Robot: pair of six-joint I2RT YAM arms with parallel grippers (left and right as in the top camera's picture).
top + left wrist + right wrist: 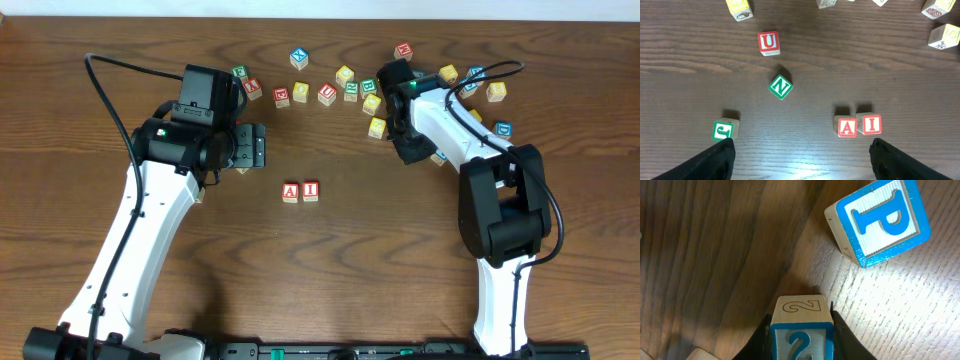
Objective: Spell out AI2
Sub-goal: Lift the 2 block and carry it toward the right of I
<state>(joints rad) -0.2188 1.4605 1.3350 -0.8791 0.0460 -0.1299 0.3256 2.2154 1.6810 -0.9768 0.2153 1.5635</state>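
At the far right of the table (330,260), under the right wrist: the 2 cube (801,342), blue numeral on the near face, an outlined 2 on top. Just beyond it, apart and tilted: a blue P cube (880,220). All round that spot, loose cubes (377,127) in yellow, green and blue, crowding the arm. Well apart at mid-table: the A cube (291,192) and the I cube (311,191), touching, side by side. Beyond those, a green N cube (780,87) and a red U cube (769,42).

Clamped on both flanks of the 2 cube: the right gripper (801,322). Hanging near A and I, spread wide, holding nothing: the left gripper (801,152).
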